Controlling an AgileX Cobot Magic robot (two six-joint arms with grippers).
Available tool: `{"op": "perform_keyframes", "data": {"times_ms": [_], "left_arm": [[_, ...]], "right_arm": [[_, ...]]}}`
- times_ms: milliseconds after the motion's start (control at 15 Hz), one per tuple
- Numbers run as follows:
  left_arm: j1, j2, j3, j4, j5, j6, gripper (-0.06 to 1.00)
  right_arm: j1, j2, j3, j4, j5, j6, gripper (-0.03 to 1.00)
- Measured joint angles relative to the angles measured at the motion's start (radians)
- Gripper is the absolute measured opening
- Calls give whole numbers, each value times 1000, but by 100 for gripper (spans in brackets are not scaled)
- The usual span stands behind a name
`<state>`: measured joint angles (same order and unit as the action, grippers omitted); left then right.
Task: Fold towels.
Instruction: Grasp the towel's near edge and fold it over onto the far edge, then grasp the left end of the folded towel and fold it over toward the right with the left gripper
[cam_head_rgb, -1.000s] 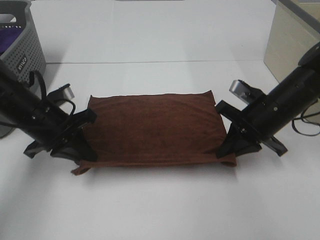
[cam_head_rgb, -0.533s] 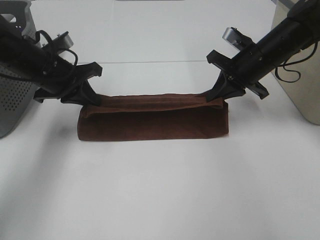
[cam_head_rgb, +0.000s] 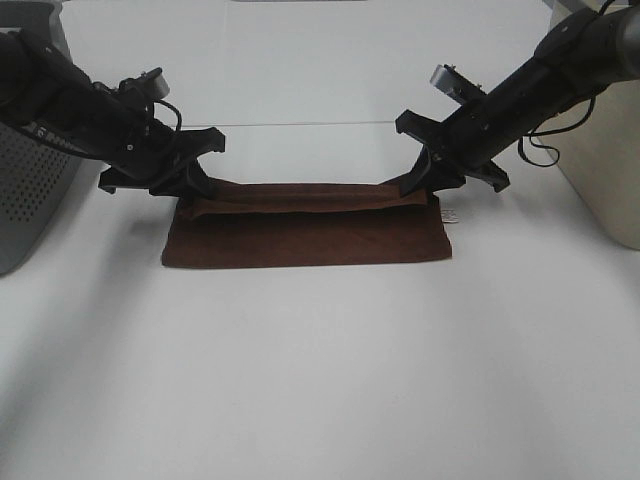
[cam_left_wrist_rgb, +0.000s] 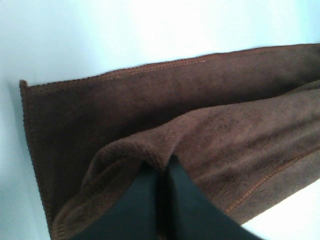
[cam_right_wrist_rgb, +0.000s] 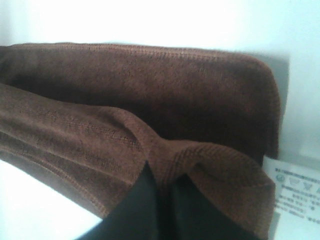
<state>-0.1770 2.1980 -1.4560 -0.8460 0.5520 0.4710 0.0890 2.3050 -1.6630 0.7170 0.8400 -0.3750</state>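
Note:
The dark reddish-brown towel (cam_head_rgb: 310, 235) lies on the white table, folded into a long strip. Its upper layer is pulled toward the far side. My left gripper (cam_head_rgb: 193, 199) is shut on the towel's left corner; in the left wrist view the fingers (cam_left_wrist_rgb: 150, 200) pinch a fold of the cloth (cam_left_wrist_rgb: 210, 135). My right gripper (cam_head_rgb: 420, 186) is shut on the right corner; in the right wrist view the fingers (cam_right_wrist_rgb: 150, 205) pinch the cloth (cam_right_wrist_rgb: 125, 100). The white tag (cam_head_rgb: 450, 215) shows at the right end and also in the right wrist view (cam_right_wrist_rgb: 295, 187).
A grey perforated basket (cam_head_rgb: 25, 190) stands at the left edge. A beige box (cam_head_rgb: 600, 150) stands at the right edge. The white table (cam_head_rgb: 320, 380) spreads in front of the towel.
Both grippers carried the towel's near edge up and over toward the far side, folding it in half. They now sit at about the same height as before, and the towel lies flatter.

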Motion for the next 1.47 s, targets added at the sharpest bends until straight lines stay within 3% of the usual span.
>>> {"op": "perform_keyframes", "data": {"times_ms": [133, 267, 333, 467, 600, 733, 1000, 1333, 1467], "left_arm": [[-2, 27, -5, -1, -18, 0, 1], [-13, 41, -5, 3, -48, 0, 5], [-18, 43, -5, 9, -68, 0, 15], [-23, 44, -5, 25, -82, 0, 38], [-27, 44, -5, 28, -82, 0, 58], [-27, 38, -5, 28, -82, 0, 66], [-16, -30, -5, 59, -59, -4, 67], [33, -12, -6, 221, 50, -180, 67], [35, 13, -6, 228, 74, -199, 67]], "right_arm": [[15, 11, 0, -4, -48, 0, 0], [25, 12, 0, -22, -76, -7, 7], [26, 12, 0, -37, -93, -7, 12], [26, 12, 0, -59, -102, -7, 29], [25, 12, 0, -64, -96, -7, 54], [25, 12, 0, -70, -81, -7, 73], [25, -27, 0, -153, 1, 26, 79], [23, -67, 0, -261, 119, 135, 79], [23, -67, 0, -270, 148, 135, 79]]}}
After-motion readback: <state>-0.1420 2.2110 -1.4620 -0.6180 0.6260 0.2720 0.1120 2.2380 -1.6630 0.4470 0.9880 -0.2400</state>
